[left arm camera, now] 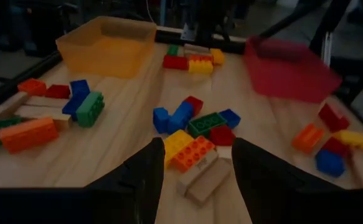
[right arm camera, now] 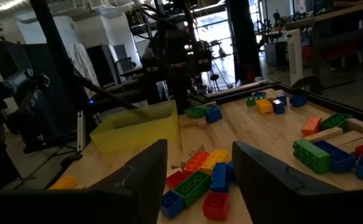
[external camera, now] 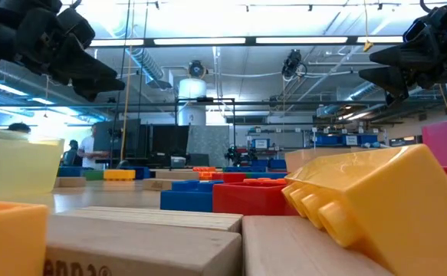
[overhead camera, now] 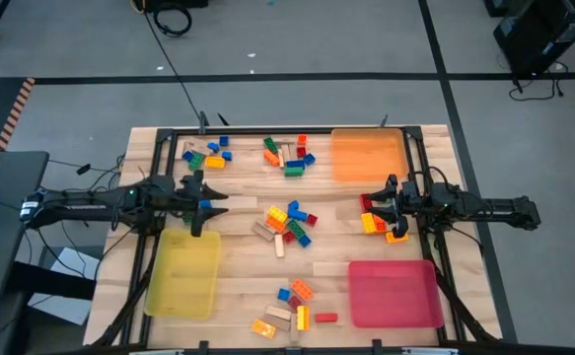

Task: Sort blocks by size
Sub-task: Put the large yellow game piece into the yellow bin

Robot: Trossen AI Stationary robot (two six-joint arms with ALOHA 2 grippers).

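Lying scattered, blocks (overhead camera: 289, 222) share no axis — wooden ones mostly slanted.

This is a robotics lab or industrial workshop. In the low view, exposed ducts (external camera: 196, 73) and strip lights (external camera: 208, 41) run across the upper frame, with equipment racks (external camera: 162, 142) and a person (external camera: 93, 149) at mid-left. The high view shows a wooden worktop (overhead camera: 238, 286) on a grey floor (overhead camera: 297, 89) crossed by dark tape lines, with cables (overhead camera: 174, 20) at the top.
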